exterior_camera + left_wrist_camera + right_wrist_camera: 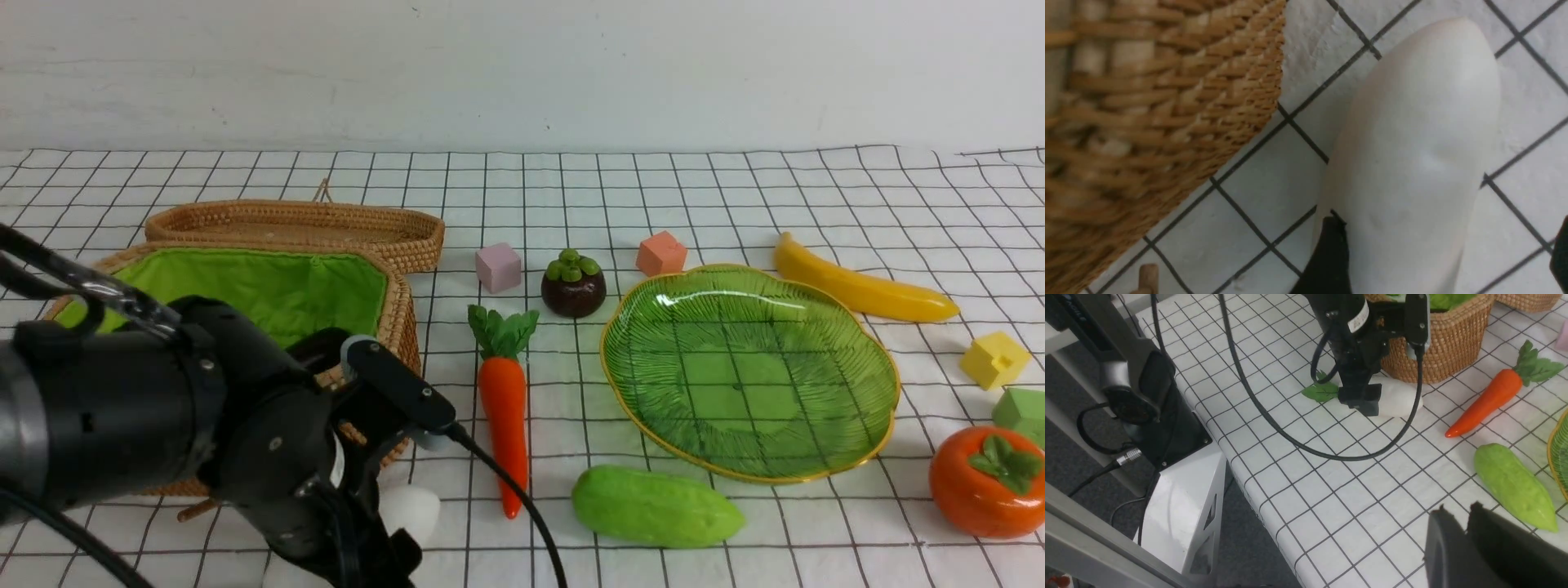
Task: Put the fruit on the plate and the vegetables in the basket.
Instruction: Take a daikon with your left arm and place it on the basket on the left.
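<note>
The basket (397,310) stands just beside the radish (1412,155), so we judge a short lift over the wicker wall should do. Our left gripper (1447,245) sits low with jaws wide, straddling the radish's narrow width to grip across it, holding nothing yet. The radish lies flat near the front edge of the table (1274,486), long axis roughly crosswise, white tip toward the carrot (504,408), leaves pointing away.

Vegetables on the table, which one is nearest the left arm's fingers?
The white radish, beside the basket, between the left fingers; the carrot and cucumber lie farther away.
</note>
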Controlling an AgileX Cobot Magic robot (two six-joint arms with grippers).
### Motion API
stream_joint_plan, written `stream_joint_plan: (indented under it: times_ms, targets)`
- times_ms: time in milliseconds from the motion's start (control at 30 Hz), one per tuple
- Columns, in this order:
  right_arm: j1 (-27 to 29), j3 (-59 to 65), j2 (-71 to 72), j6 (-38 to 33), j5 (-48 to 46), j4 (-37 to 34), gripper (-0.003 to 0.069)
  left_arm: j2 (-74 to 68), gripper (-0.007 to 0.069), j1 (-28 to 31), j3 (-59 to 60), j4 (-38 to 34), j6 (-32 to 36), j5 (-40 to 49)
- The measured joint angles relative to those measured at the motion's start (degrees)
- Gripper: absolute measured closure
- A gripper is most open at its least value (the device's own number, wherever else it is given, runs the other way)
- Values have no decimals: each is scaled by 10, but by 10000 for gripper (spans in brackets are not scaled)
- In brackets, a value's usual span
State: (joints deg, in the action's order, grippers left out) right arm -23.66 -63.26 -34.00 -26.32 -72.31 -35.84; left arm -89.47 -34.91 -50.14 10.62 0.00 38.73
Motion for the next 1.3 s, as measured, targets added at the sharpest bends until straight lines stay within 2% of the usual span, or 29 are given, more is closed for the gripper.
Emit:
stream_joint_plan:
  times_ms: [133, 400, 467, 500, 567, 700, 733, 833, 900, 933, 1000, 1100, 1167, 1300]
  targets:
    - [0, 0, 0, 0, 0, -12, 560, -50, 92, 0, -2, 25, 0, -1]
    - [0, 0, 0, 0, 0, -18, 557, -54, 93, -4, -9, 20, -9, 15]
    - [0, 0, 0, 0, 0, -18, 557, -43, 93, -11, -8, 14, 0, 33]
    - [0, 0, 0, 0, 1, -18, 556, -16, 93, -28, -5, 9, 10, 86]
    - [0, 0, 0, 0, 4, -18, 555, 7, 93, -39, -5, 10, 15, 106]
    - [0, 0, 0, 0, 46, -17, 552, 107, 93, -51, -39, 73, 39, 132]
    - [0, 0, 0, 0, 64, -15, 552, 136, 93, -44, -54, 111, 59, 129]
    - [0, 0, 0, 0, 98, -11, 550, 173, 93, 2, -79, 156, 143, 110]
    - [0, 0, 0, 0, 109, -10, 550, 174, 93, 50, -90, 163, 215, 89]
    - [0, 0, 0, 0, 109, -10, 550, 173, 93, 60, -91, 164, 230, 84]
    - [0, 0, 0, 0, 111, -8, 547, 157, 93, 123, -93, 164, 323, 46]
    - [0, 0, 0, 0, 112, -5, 544, 129, 93, 174, -93, 165, 394, -1]
    - [0, 0, 0, 0, 112, -4, 542, 109, 93, 195, -93, 170, 419, -20]
    - [0, 0, 0, 0, 108, -4, 539, 91, 93, 205, -93, 173, 426, -38]
